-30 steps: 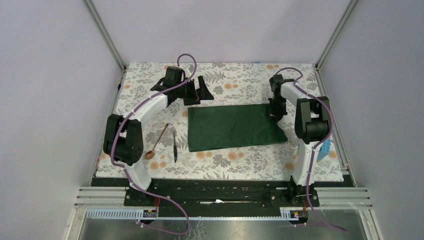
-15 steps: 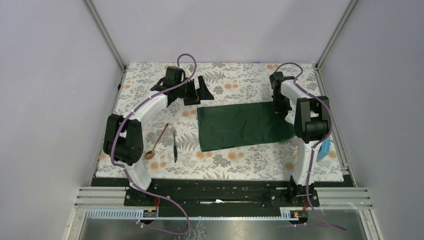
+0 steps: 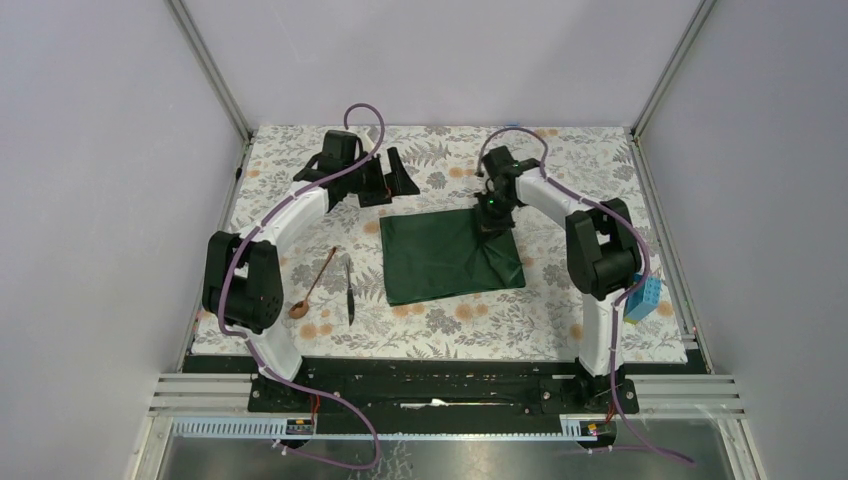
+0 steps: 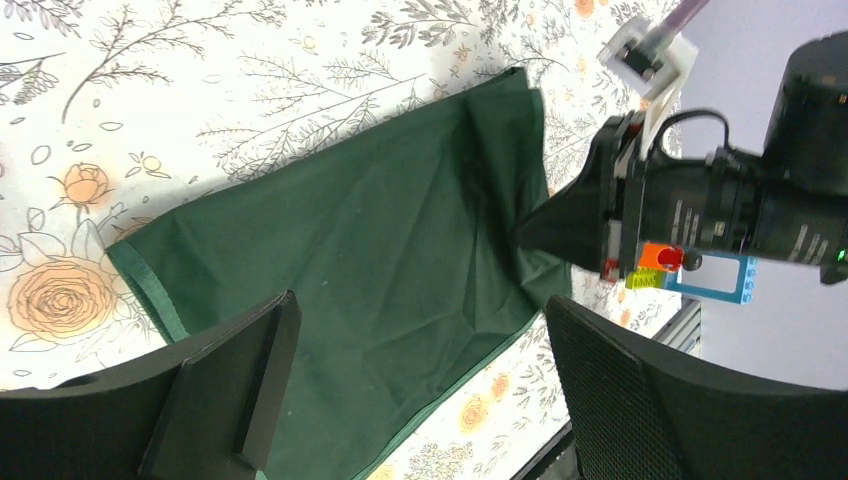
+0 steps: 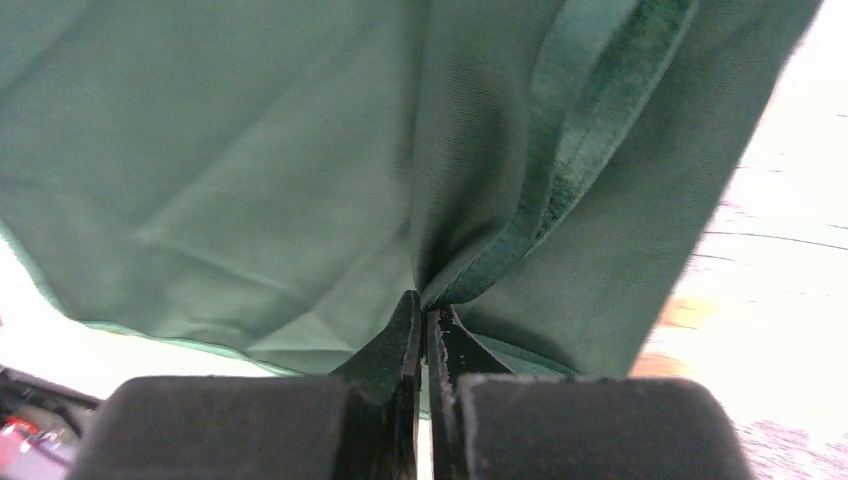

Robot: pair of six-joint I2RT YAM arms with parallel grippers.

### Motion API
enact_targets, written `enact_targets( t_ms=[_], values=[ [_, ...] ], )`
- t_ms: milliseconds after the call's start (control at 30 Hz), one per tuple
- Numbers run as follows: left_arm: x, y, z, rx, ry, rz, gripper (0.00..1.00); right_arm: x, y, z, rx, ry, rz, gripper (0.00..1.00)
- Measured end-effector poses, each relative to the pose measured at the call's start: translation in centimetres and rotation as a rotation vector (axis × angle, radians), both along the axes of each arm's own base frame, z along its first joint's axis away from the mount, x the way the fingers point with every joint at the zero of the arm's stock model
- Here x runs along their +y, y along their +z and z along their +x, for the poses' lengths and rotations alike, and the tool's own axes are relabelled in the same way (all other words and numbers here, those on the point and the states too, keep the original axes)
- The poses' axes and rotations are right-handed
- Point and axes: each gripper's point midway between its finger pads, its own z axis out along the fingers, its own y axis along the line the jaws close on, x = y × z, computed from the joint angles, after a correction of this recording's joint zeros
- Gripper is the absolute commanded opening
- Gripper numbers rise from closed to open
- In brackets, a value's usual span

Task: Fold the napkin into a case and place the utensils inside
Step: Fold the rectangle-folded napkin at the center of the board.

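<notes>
You see one napkin (image 3: 435, 262), dark green, at centre of tablecloth (image 3: 470, 325). Your right gripper (image 5: 425, 305): jaws clamped on bunched napkin hem. Your left gripper (image 4: 415, 330): jaws wide apart, holding nothing, near napkin far-left corner. One spoon (image 3: 315, 283) and one knife (image 3: 350, 290) lie side by side, left of napkin, not touching it.

Napkin (image 3: 435, 262) on tablecloth (image 3: 450, 322), its right part bunched under the right gripper (image 3: 492, 226), its far edge just nearer the bases than the left gripper (image 3: 393, 181). 2 utensils lie left of both grippers: spoon (image 3: 315, 283), knife (image 3: 349, 290) beside it. Toy blocks (image 3: 645, 297) well right of the right gripper.
</notes>
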Motion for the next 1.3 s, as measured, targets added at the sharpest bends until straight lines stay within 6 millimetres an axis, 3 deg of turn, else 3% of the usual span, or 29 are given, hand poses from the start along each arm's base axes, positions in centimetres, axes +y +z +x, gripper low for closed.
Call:
enact_targets(
  t_ms=[233, 467, 1000, 1300],
  values=[
    [1.1, 0.1, 0.6, -0.004, 0.031, 0.004, 0.99, 7.6, 0.3, -2.3, 0.035, 0.082, 0.142, 0.0],
    [2.1, 0.1, 1.1, -0.004, 0.056, 0.005, 0.99, 12.2, -0.2, -3.8, 0.081, 0.09, 0.24, 0.0],
    [2.4, 0.1, 1.3, -0.003, 0.063, 0.004, 0.99, 15.9, 0.7, -1.7, 0.068, 0.019, 0.357, 0.0],
    [2.4, 0.1, 1.3, -0.003, 0.063, 0.004, 0.99, 17.3, 0.5, -2.6, 0.088, 0.031, 0.364, 0.0]
  ],
)
